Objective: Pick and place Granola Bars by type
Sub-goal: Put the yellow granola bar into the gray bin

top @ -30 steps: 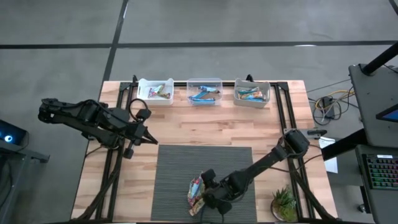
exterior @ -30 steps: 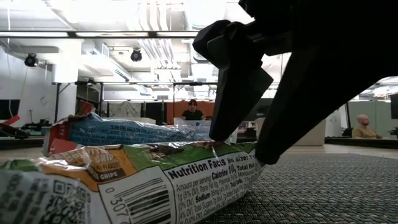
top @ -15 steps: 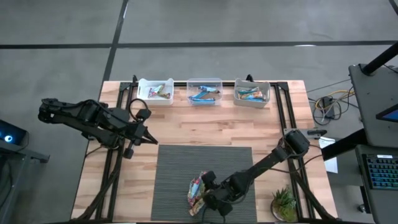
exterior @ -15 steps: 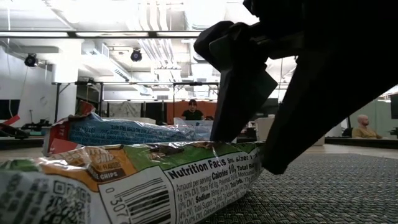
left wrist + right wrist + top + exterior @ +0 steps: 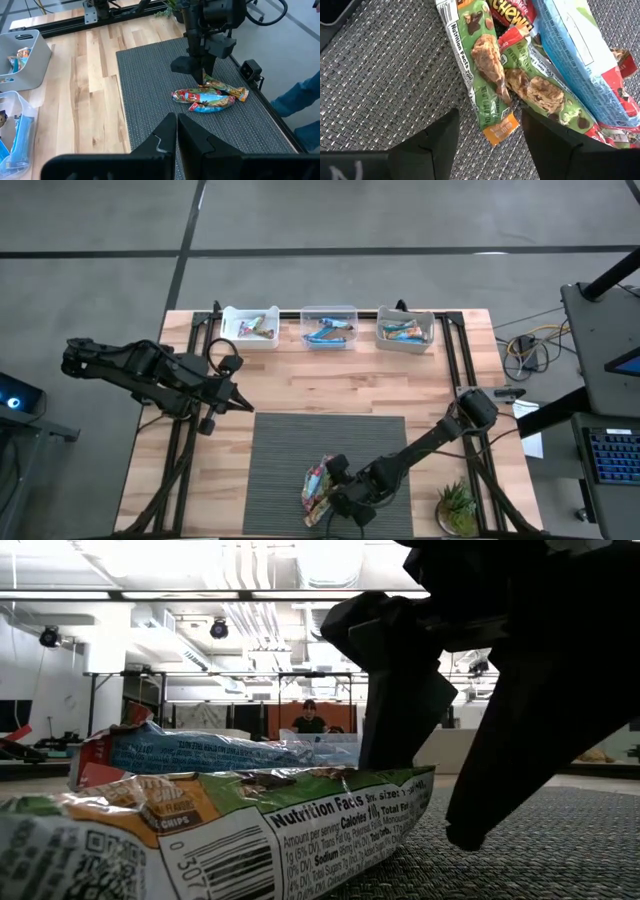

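A pale wooden table (image 5: 330, 395) carries a grey woven mat (image 5: 280, 450) across its near half, and along its far edge stand three small bins (image 5: 327, 327), each already holding sorted wrappers. The last unsorted granola bars (image 5: 317, 490) lie in a small heap near the mat's front edge, just beside the right gripper (image 5: 340, 492), which is far the nearer tool; the left gripper (image 5: 240, 406) is parked with its fingers pressed together, holding nothing, at the mat's far left corner and well apart from the heap. The right gripper's fingers stand wide apart and grip nothing yet; in the low view one dark finger (image 5: 400, 690) reaches down behind the wrapper, its tip hidden, while the other hangs beyond the bar's end, just over the mat. In the right wrist view the green bar (image 5: 480, 70) with the orange end lies directly ahead of the gripper's mouth (image 5: 490, 132), its long axis pointing away from the wrist rather than across the gap (so the fingers straddle its width, a fair line for a pinch). A second green bar (image 5: 545, 92) and a blue-wrapped one (image 5: 580, 50) touch it on one side, so a closing finger must slip between them to take only one.
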`<control>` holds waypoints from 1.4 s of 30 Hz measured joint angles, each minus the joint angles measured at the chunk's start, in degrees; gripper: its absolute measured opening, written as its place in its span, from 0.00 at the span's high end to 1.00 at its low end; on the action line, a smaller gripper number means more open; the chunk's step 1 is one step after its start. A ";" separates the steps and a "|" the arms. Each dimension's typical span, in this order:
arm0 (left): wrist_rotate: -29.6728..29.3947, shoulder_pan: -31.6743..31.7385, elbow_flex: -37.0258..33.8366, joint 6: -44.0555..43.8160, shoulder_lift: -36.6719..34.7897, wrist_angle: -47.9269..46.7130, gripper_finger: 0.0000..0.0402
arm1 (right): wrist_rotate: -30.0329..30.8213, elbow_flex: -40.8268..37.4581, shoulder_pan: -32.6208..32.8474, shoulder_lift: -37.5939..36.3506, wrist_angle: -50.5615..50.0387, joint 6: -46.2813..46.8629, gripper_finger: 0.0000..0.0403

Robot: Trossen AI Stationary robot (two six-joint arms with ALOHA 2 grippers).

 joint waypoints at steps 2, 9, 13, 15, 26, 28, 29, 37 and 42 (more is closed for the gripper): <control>0.02 0.00 0.00 0.00 0.00 0.00 1.00 | 0.01 -0.38 0.00 0.00 0.86 -0.14 0.49; -0.28 0.00 0.00 0.02 0.00 0.02 1.00 | 0.03 -0.68 -0.15 0.00 1.28 -1.01 0.49; -0.42 0.02 0.00 0.01 0.00 0.02 1.00 | 0.05 -0.68 -0.15 0.00 2.60 -1.91 0.49; -0.44 0.02 0.00 0.02 0.00 0.00 1.00 | 0.05 -0.68 -0.13 0.00 2.70 -1.97 0.49; -0.44 0.02 0.00 0.02 0.02 0.00 1.00 | 0.04 -0.83 -0.15 0.00 4.32 -7.33 0.51; -0.44 0.02 0.00 0.02 0.02 0.00 1.00 | 0.03 -0.84 -0.15 0.00 5.04 -7.83 0.51; -0.44 0.02 0.00 0.02 0.02 0.00 1.00 | 0.03 -0.85 -0.15 0.00 5.38 -7.84 0.52; -0.44 0.02 0.00 -0.24 0.02 0.02 1.00 | -0.01 -0.90 -0.15 0.00 5.63 -7.93 0.52; -0.42 0.02 0.00 -0.32 0.02 0.02 1.00 | -0.10 -1.01 -0.15 0.69 6.11 -7.89 0.52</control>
